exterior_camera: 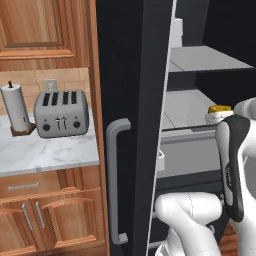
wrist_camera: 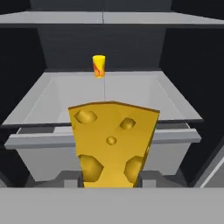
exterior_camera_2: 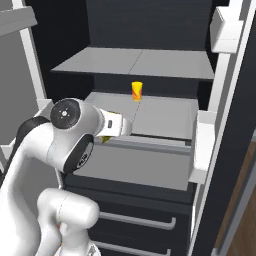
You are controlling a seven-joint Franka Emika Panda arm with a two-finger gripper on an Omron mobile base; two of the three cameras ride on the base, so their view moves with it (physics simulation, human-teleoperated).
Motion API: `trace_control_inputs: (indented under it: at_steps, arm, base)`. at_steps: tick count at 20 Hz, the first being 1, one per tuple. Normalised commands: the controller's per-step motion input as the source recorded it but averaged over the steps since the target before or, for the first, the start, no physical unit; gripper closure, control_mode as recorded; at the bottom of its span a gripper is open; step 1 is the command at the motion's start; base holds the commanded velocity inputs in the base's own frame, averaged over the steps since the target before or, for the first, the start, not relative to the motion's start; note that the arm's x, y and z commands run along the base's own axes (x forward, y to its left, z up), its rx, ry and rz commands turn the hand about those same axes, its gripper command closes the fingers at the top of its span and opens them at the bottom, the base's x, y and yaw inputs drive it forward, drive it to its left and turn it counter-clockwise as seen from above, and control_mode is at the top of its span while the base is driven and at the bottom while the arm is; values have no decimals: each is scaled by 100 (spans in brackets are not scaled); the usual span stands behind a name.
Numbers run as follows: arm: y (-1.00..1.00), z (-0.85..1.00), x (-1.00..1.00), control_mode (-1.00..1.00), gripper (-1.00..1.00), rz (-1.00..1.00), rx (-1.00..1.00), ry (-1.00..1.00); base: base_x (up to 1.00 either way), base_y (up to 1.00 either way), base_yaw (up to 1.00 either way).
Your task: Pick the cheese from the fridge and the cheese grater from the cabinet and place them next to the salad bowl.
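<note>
My gripper (wrist_camera: 111, 181) is clamped on the cheese (wrist_camera: 113, 142), holding the wedge upright just in front of the open fridge (exterior_camera_2: 150, 30), over the front lip of its grey drawer (wrist_camera: 175, 131). A small yellow can (wrist_camera: 99, 66) stands at the back.

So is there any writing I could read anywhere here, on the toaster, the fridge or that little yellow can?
None can be read.
Yellow can on the fridge shelf: a red mark, too small and blurred to tell whether it is lettering.
Toaster: dark knobs and levers, no label to make out.
Cheese in the hand: holes, no print.
</note>
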Motion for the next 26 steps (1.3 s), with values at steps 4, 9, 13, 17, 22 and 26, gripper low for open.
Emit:
trace_control_inputs:
  at_steps: [4, 9, 13, 17, 22, 26]
  arm:
    - [24, 51, -56, -100, 100, 0, 0, 16]
    - [56, 9, -34, -100, 100, 0, 0, 4]
    - [48, -7, -30, -100, 100, 0, 0, -34]
    - [13, 0, -31, -100, 100, 0, 0, -21]
    - [0, 0, -28, -100, 100, 0, 0, -5]
    - [2, 4, -17, -100, 100, 0, 0, 0]
  base:
    - [0, 0, 0]
    - [0, 0, 0]
    - [0, 0, 0]
    - [0, 0, 0]
    - [0, 0, 0]
    - [0, 0, 0]
